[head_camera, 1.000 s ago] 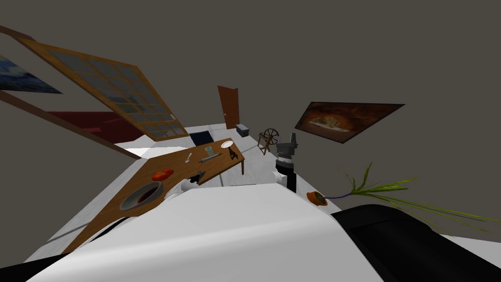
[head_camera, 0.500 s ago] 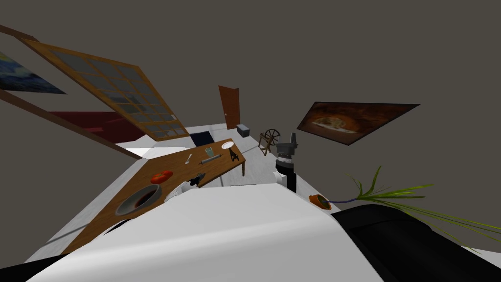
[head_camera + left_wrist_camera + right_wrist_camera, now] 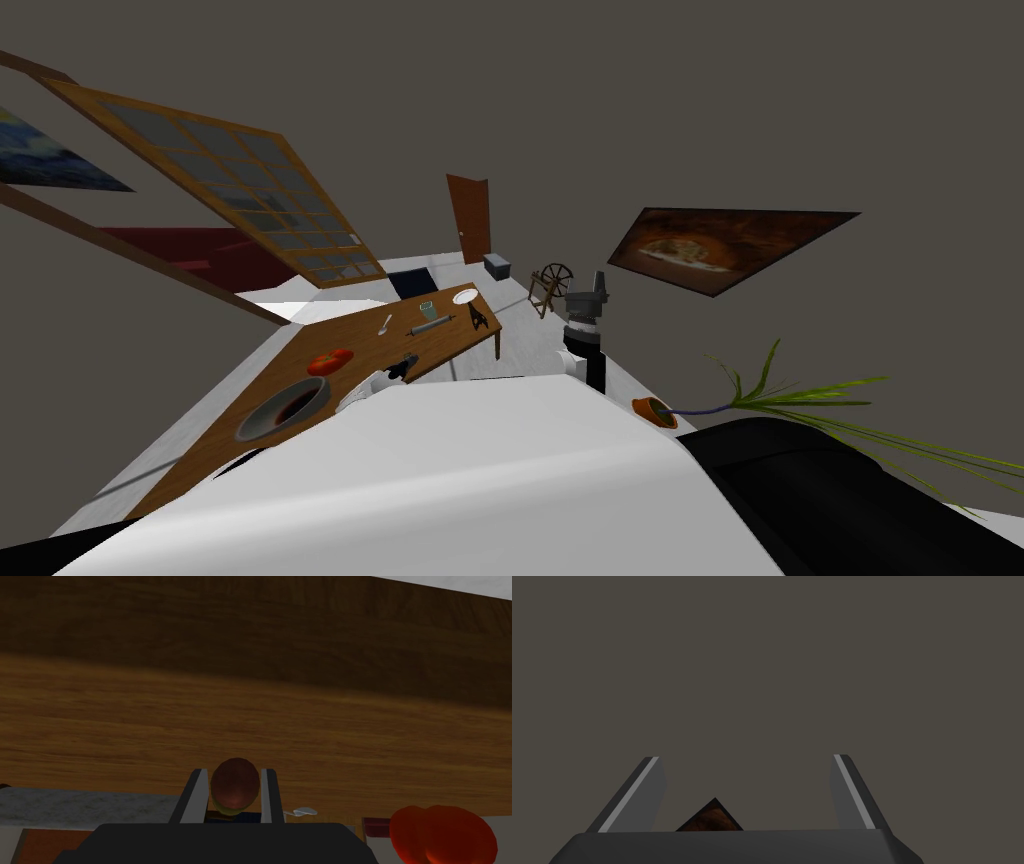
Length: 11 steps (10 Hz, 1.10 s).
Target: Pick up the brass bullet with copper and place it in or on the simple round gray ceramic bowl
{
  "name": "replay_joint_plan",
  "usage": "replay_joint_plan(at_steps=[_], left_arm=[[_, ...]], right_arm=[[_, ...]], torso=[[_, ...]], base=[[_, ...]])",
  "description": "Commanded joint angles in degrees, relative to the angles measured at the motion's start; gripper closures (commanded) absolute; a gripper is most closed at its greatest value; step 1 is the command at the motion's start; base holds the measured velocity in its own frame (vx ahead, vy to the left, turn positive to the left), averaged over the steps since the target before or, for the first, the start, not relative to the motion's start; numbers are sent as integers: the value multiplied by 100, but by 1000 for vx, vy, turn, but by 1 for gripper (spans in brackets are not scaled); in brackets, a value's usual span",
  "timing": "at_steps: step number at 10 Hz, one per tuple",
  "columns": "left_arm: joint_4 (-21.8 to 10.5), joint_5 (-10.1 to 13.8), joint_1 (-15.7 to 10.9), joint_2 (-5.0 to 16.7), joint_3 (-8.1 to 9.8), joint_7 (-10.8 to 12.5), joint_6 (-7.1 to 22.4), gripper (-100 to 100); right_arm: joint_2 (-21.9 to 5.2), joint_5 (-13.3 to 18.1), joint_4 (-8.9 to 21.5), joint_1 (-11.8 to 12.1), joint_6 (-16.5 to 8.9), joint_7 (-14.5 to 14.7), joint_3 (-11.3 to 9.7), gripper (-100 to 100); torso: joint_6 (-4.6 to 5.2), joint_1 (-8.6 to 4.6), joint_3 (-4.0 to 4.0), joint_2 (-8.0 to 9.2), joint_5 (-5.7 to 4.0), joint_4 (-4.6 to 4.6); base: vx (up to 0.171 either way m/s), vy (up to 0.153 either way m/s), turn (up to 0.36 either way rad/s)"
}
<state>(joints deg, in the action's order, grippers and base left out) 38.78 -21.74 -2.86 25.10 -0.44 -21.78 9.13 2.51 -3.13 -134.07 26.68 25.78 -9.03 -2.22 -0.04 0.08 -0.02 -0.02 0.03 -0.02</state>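
The bullet (image 3: 235,788) shows end-on as a rounded brown nose with a yellowish rim. My left gripper (image 3: 234,772) is shut on it, a finger pressing each side, low over the wooden table (image 3: 250,711). In the head view the left gripper (image 3: 405,363) is at the table's near edge. The grey round bowl (image 3: 283,410), dark inside, stands on the table to the gripper's left and nearer to me. My right gripper (image 3: 597,284) is raised off to the right of the table, and its fingers (image 3: 637,796) stand open with nothing between them.
A red rounded thing (image 3: 331,360) lies between the bowl and the left gripper. Farther along the table are a spoon (image 3: 385,322), a rolling pin (image 3: 430,323), a cup (image 3: 427,308), a white plate (image 3: 465,296) and a small dark stand (image 3: 478,317). A potted plant (image 3: 650,408) lies on the floor at right.
My head view has shifted slightly, so the bowl and the wall picture sit a little differently. The left gripper stays at the same spot by the table's near edge. The right arm has not moved.
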Motion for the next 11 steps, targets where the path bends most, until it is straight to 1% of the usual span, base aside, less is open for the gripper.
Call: replay_joint_plan(at_steps=[1,2,4,5,6,7,8,9,10,11], left_arm=[[0,0,0,0,0,0,0,0],[70,160,-22,67,-110,-18,109,100],[263,480,-38,200,-335,-60,335,100],[311,560,-41,233,-392,-71,391,100],[407,720,-49,300,-504,-92,504,100],[348,631,-44,265,-441,-79,431,100],[349,644,-47,270,-451,-83,445,0],[213,756,-113,306,-452,-283,377,100],[170,804,-131,315,-460,-351,363,100],[93,925,-170,348,-487,-504,351,100]], right_arm=[[0,0,0,0,0,0,0,0],[0,0,0,0,0,0,0,0],[0,0,0,-1,0,0,0,0],[0,0,0,-1,0,0,0,0],[0,0,0,-1,0,0,0,0],[0,0,0,-1,0,0,0,0],[0,0,0,0,0,0,0,0],[0,0,0,0,0,0,0,0],[0,0,0,0,0,0,0,0],[0,0,0,0,0,0,0,0]], torso=[[0,0,0,0,0,0],[0,0,0,0,0,0],[1,-13,13,25,-3,4],[0,-12,18,33,-4,6],[-2,-10,18,32,-4,6],[-1,-13,17,31,-3,6],[-2,-8,12,20,-3,4],[-1,-4,6,10,-2,2],[-1,-8,5,9,-2,1],[-1,-12,6,12,-3,1]], base=[[0,0,0],[-36,-18,-28],[-86,-28,-34],[-75,-19,-19],[-73,-29,-16],[-34,-14,-3],[-7,-3,2],[-21,-22,-10],[-34,-31,-10],[-66,-43,-30]])
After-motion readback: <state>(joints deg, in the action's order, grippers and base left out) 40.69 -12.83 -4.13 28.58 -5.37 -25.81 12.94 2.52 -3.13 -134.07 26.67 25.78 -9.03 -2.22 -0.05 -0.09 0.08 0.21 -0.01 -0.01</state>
